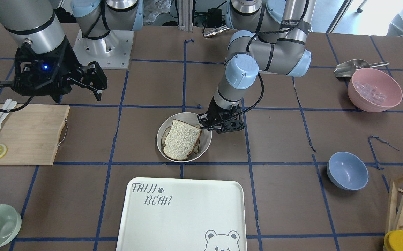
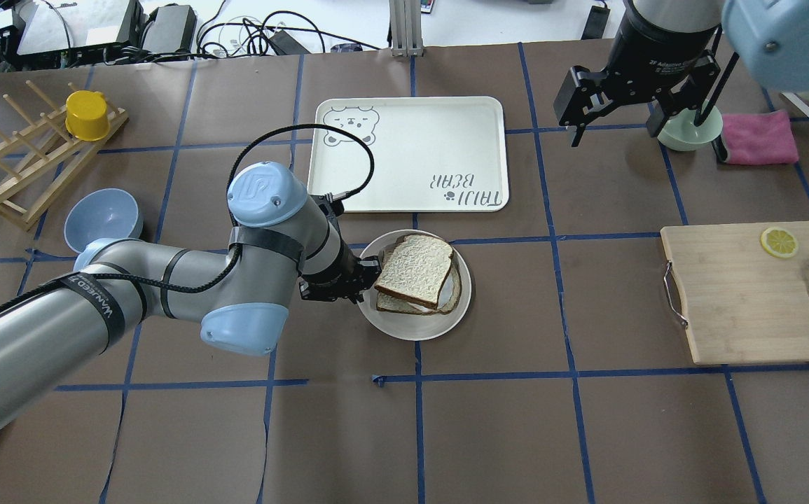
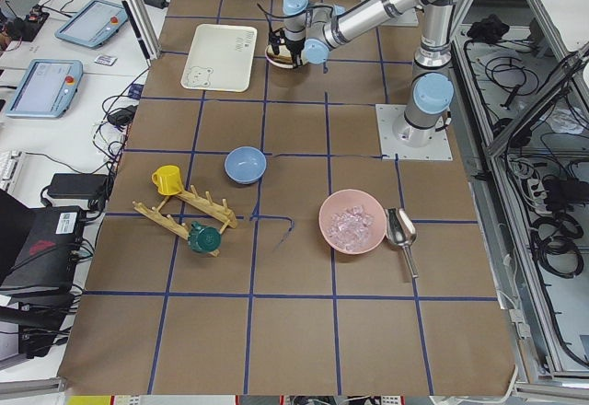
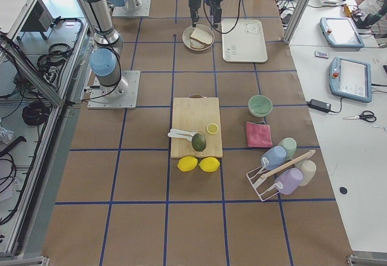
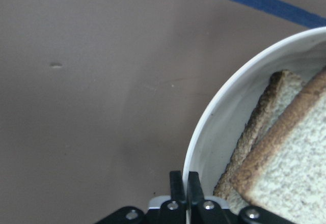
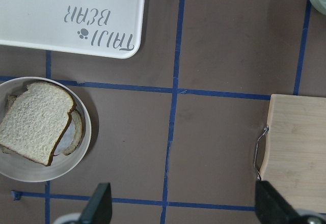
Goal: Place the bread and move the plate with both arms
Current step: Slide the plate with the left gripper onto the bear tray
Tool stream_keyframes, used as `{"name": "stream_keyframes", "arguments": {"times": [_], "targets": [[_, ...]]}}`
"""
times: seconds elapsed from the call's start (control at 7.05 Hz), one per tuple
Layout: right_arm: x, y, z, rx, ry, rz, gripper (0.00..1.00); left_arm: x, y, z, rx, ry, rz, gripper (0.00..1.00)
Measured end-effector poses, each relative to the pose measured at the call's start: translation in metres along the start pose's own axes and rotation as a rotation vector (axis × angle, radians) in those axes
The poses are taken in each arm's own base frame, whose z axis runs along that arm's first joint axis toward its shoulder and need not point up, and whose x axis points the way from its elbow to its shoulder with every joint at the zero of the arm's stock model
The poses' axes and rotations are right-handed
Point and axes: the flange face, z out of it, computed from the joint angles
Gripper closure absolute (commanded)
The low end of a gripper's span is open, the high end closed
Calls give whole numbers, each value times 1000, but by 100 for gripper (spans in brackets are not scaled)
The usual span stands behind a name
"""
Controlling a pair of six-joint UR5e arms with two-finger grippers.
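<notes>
The bread lies on top of another slice on the round cream plate, near the table's middle. It also shows in the front view and the right wrist view. My left gripper is low at the plate's left rim, and in the left wrist view its fingers are shut on the plate's rim. My right gripper hangs high over the far right of the table, open and empty. Its two fingers are spread wide in the right wrist view.
The white TAIJI BEAR tray lies just beyond the plate. A wooden cutting board with a lemon slice is to the right. A green bowl and a pink cloth sit under the right arm. A blue bowl is at the left.
</notes>
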Motion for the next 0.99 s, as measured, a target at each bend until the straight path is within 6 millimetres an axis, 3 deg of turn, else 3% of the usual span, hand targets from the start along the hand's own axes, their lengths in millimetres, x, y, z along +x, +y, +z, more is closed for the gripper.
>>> {"name": "stream_keyframes", "arguments": {"times": [0.28,0.57,0.99], "targets": [[0,0,0,0,1,0,0,-7,-10,-22,4,92,-33,100],[0,1,1,-7,4,0,0,-18,-37,-42,16,166,-75,100],[1,2,3,-14,5,-1,0,7,-125,-75,17,163,9,100]]}}
